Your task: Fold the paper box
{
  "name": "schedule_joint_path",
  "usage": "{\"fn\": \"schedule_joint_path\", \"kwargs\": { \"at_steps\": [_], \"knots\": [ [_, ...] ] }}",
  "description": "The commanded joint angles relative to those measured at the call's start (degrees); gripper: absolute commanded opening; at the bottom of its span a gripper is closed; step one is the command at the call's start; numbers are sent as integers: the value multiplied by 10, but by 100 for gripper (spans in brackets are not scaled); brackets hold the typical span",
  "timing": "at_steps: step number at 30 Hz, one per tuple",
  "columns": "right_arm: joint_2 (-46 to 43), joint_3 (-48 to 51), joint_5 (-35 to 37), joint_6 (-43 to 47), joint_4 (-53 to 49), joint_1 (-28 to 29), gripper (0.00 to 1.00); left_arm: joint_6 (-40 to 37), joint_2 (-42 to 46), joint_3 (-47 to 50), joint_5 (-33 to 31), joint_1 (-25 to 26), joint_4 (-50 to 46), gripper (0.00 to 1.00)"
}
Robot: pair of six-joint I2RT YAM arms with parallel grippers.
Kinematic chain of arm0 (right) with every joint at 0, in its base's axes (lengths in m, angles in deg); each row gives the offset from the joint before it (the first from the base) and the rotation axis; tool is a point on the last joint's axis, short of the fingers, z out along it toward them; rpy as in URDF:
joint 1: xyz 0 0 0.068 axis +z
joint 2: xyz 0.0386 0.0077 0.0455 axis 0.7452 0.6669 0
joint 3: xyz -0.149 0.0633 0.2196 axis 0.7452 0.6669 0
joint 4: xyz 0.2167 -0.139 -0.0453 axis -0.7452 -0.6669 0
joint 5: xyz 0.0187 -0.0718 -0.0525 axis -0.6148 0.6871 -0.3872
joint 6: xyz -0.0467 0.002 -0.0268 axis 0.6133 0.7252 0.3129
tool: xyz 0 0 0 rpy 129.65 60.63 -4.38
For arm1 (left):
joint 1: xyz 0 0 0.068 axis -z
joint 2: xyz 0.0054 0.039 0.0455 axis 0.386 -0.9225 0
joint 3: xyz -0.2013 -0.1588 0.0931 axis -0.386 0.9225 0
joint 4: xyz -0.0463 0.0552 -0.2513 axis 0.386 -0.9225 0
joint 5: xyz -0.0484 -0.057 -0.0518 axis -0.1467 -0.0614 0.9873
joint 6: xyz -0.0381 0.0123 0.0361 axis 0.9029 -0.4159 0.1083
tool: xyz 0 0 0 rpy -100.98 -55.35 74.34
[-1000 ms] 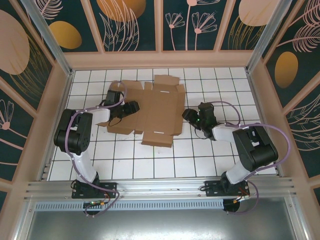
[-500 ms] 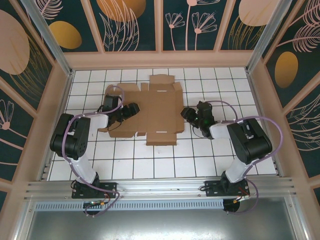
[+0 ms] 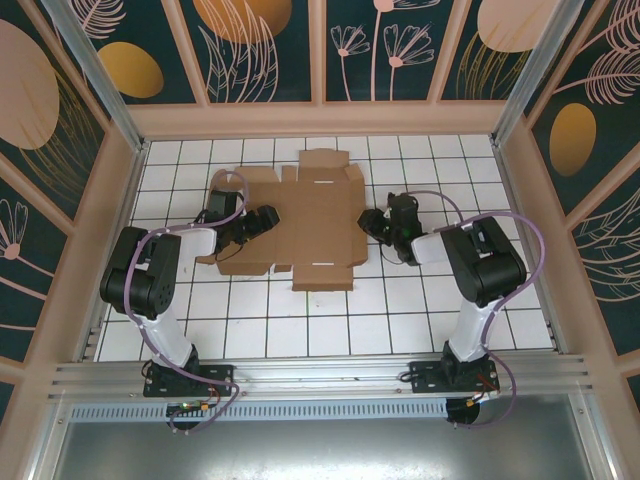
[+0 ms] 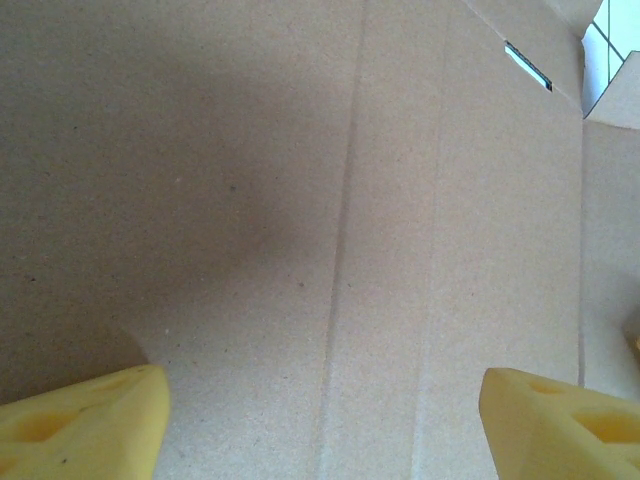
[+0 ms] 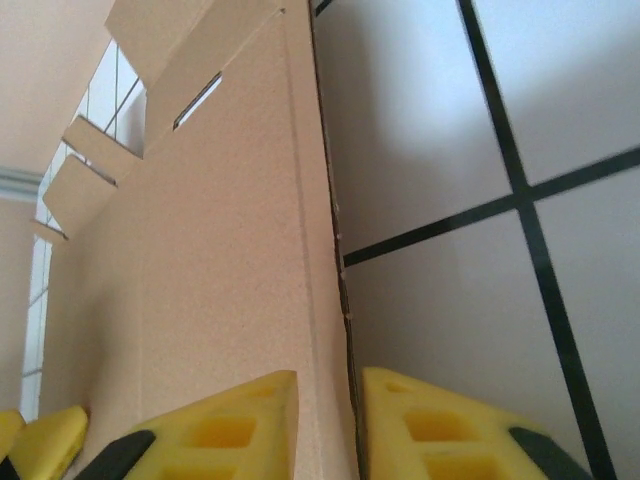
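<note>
Left gripper [image 4: 320, 405] spread wide, held low over box [image 3: 320, 225], right gripper [image 5: 330, 405] closing on box's right edge, arm laid low.

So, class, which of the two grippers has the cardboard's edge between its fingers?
The right gripper: its fingers are closing on the right edge of the cardboard sheet. The left gripper is open wide over the flat sheet.

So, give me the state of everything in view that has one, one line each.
paper box: unfolded, lying flat on the table.
left gripper: jaws wide open, over the box's left part.
right gripper: jaws partly open, closing on the box's right edge.
</note>
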Motion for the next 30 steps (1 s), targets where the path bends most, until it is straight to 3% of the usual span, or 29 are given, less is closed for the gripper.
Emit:
{"fn": "schedule_joint_path", "kwargs": {
  "at_steps": [1, 4, 7, 12, 17, 19, 23, 27, 30],
  "knots": [
    [7, -25, 9, 29, -20, -2, 11, -2, -17, 10, 4, 2, -67, 81],
    [4, -32, 17, 45, -39, -2, 8, 0, -14, 13, 4, 2, -64, 82],
    [9, -37, 18, 59, -47, -2, 16, 1, -15, 15, 6, 3, -60, 82],
    [18, -35, 14, 69, -36, -2, 16, -6, -18, 9, 15, 2, -64, 82],
    [20, -38, 7, 78, -36, -2, 1, -11, -16, 6, 12, 2, -70, 82],
    [16, -42, 8, 86, -48, -2, 0, -13, -13, 5, 14, 2, -68, 82],
    [7, -82, 38, 122, -141, 2, 0, -19, 4, -1, 13, 2, -75, 83],
    [30, -186, 136, 196, -331, 22, 0, -24, 32, -14, -3, 2, -90, 87],
    [43, -239, 204, 232, -413, 36, 0, -31, 38, -25, -13, 3, -100, 91]
  ]
}}
